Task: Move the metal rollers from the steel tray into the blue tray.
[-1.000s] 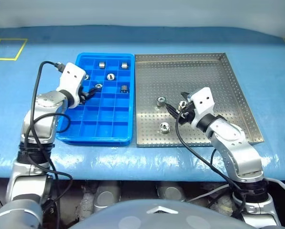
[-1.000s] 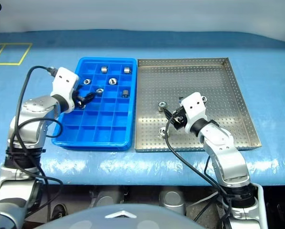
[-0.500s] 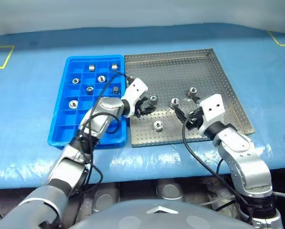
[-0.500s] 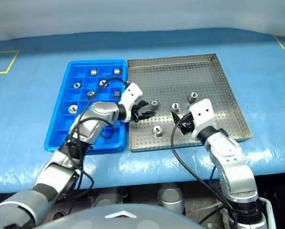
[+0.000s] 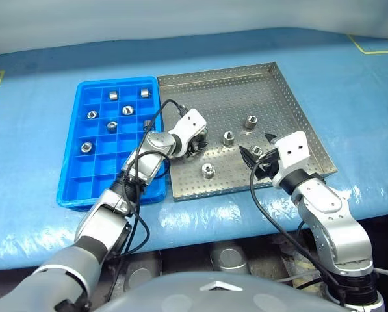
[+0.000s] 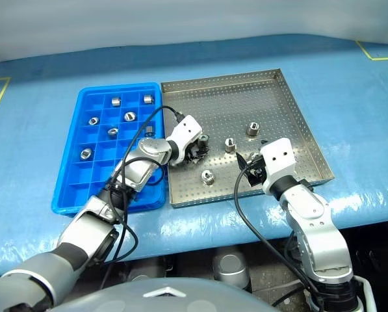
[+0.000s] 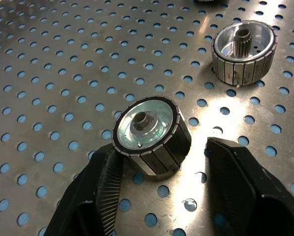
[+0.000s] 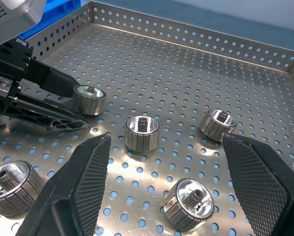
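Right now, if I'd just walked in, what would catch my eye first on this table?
Probably the left gripper reaching into the steel tray, its open black fingers around a shiny metal roller, one finger touching it. Beside that tray lies the bright blue tray, with several rollers already sitting in its compartments. The right gripper hovers open above the other loose rollers.

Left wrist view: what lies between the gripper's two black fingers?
One shiny silver metal roller lies on the perforated grey steel tray, between the left gripper's fingers. It touches one finger; a gap separates it from the other.
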You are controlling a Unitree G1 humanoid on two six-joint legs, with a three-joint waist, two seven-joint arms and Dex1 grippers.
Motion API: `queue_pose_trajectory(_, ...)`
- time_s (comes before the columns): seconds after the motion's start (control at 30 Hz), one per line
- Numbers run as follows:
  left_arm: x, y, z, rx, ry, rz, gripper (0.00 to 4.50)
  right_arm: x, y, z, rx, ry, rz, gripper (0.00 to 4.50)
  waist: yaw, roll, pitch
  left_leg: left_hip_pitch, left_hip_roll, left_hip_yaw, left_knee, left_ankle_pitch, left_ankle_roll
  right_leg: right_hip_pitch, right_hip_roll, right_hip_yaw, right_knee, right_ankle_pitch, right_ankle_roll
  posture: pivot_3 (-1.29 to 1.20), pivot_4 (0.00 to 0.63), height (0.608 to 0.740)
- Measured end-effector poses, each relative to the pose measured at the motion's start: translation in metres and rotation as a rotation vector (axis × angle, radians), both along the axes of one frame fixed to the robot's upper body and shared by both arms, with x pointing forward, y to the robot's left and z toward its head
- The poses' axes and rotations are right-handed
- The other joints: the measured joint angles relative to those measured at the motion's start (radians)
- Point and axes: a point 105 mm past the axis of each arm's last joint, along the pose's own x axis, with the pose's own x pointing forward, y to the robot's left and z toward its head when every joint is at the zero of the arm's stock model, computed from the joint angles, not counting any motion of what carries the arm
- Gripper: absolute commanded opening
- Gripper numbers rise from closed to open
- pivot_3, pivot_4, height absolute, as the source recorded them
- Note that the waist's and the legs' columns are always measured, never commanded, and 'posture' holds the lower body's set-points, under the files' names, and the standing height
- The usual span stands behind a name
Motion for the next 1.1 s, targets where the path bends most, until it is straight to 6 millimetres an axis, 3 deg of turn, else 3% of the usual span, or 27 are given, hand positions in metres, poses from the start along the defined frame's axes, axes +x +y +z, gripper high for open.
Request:
queue_pose_trajectory(0.13, 0.000, 0.003, -0.001, -0.020, -0.004, 0.019, 0.18, 0.000, 0.000, 0.000, 0.000, -0.001, 0.001, 3.79, 0.001, 0.000, 0.000, 0.000, 0.000, 0.000, 0.000, 0.000, 0.000, 0.000, 0.000, 0.000, 0.000, 0.000, 0.000, -0.29, 0.150, 0.740)
queue_pose_trajectory(0.17, 0.000, 0.003, -0.001, -0.019, -0.012, 0.023, 0.04, 0.001, 0.001, 0.000, 0.000, -0.002, 0.003, 3.79, 0.001, 0.000, 0.000, 0.000, 0.000, 0.000, 0.000, 0.000, 0.000, 0.000, 0.000, 0.000, 0.000, 0.000, 0.000, -0.28, 0.150, 0.740)
queue_pose_trajectory(0.43, 0.003, 0.013, 0.009, -0.078, -0.033, 0.069, 0.04, 0.006, 0.005, 0.004, -0.001, -0.014, 0.026, 3.79, 0.003, 0.000, 0.000, 0.000, 0.000, 0.000, 0.000, 0.000, 0.000, 0.000, 0.000, 0.000, 0.000, 0.000, 0.000, -0.26, 0.150, 0.740)
queue_pose_trajectory(0.6, -0.002, 0.016, 0.018, -0.108, -0.041, 0.024, 0.04, 0.006, 0.008, 0.003, -0.006, -0.010, 0.041, 3.79, 0.002, 0.000, 0.000, 0.000, 0.000, 0.000, -0.001, 0.000, 0.000, -0.001, 0.000, 0.000, 0.000, 0.000, 0.000, -0.26, 0.150, 0.740)
queue_pose_trajectory(0.77, -0.009, 0.032, 0.031, -0.118, -0.039, -0.032, 0.04, 0.005, 0.009, 0.001, -0.012, -0.004, 0.049, 3.79, 0.008, 0.000, 0.000, 0.000, 0.000, 0.000, 0.000, 0.000, 0.000, -0.001, 0.000, 0.000, 0.000, 0.000, 0.000, -0.25, 0.150, 0.740)
queue_pose_trajectory(0.87, -0.014, 0.028, 0.033, -0.147, -0.016, -0.076, 0.04, 0.005, 0.011, 0.001, -0.011, -0.001, 0.058, 3.79, 0.017, 0.000, 0.000, 0.000, 0.000, 0.000, 0.000, 0.000, 0.000, 0.000, 0.000, 0.000, 0.000, 0.000, 0.000, -0.25, 0.150, 0.740)
queue_pose_trajectory(0.97, -0.018, 0.017, 0.033, -0.171, -0.013, -0.120, 0.61, 0.005, 0.014, -0.001, -0.010, 0.007, 0.072, 3.79, 0.023, 0.000, 0.000, 0.000, 0.000, 0.000, 0.000, 0.000, 0.000, 0.000, 0.000, 0.000, 0.000, 0.000, 0.000, -0.26, 0.150, 0.740)
queue_pose_trajectory(1.07, -0.016, 0.005, 0.030, -0.193, 0.012, -0.110, 1.54, 0.006, 0.014, -0.003, -0.010, 0.011, 0.071, 3.79, 0.026, 0.000, 0.000, 0.000, 0.000, 0.000, 0.000, 0.000, 0.000, 0.000, 0.000, 0.000, 0.000, 0.000, 0.000, -0.27, 0.150, 0.740)
queue_pose_trajectory(1.1, -0.015, 0.002, 0.027, -0.188, 0.024, -0.100, 1.54, 0.006, 0.014, -0.003, -0.010, 0.011, 0.071, 3.79, 0.026, 0.000, 0.000, 0.000, 0.000, 0.000, 0.000, 0.000, 0.000, 0.000, 0.000, 0.000, 0.000, 0.000, 0.000, -0.27, 0.150, 0.740)
